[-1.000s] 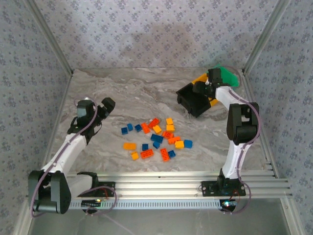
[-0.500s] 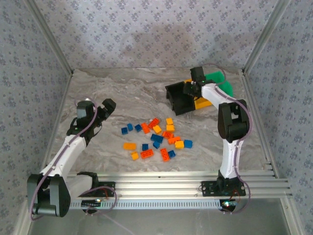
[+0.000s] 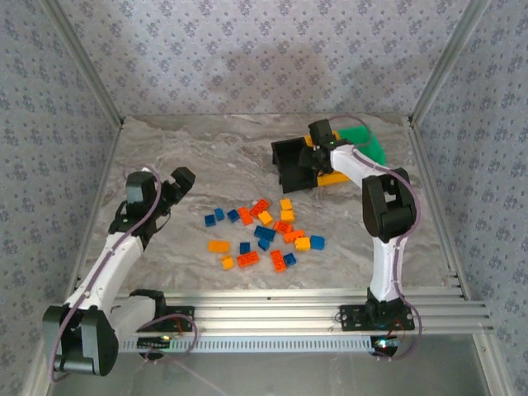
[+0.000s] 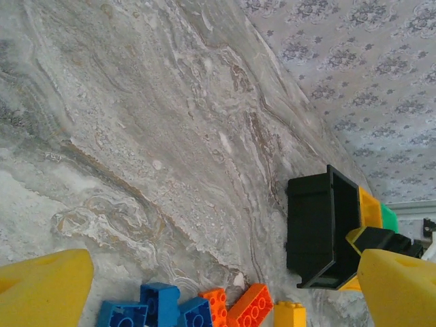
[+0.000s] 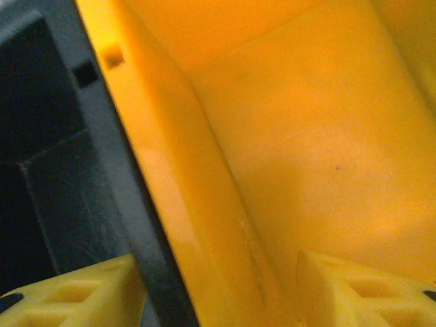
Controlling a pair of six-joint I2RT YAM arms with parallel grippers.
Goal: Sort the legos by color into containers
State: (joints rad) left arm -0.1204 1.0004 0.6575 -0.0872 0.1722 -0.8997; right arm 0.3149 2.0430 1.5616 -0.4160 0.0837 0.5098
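Several blue, red-orange and yellow-orange legos (image 3: 264,231) lie scattered mid-table. The containers stand joined at the back right: black (image 3: 290,162), yellow-orange (image 3: 337,176), green (image 3: 365,142). My right gripper (image 3: 318,150) straddles the wall between the black bin (image 5: 48,197) and the yellow-orange bin (image 5: 320,122). One finger is in each bin, and a small gap shows beside the right finger, so my right gripper (image 5: 218,293) is open. My left gripper (image 3: 177,181) hangs open and empty left of the pile. In its wrist view the left gripper (image 4: 218,300) faces blue legos (image 4: 160,303), an orange one (image 4: 248,305) and the black bin (image 4: 317,231).
Patterned walls and metal corner posts (image 3: 91,74) enclose the marble table (image 3: 206,157). A slatted metal rail (image 3: 289,309) runs along the near edge by the arm bases. Bare marble lies between the left gripper and the bins.
The row of containers has been dragged left across the back of the table together with my right gripper. The left arm has hardly moved. The legos lie as before.
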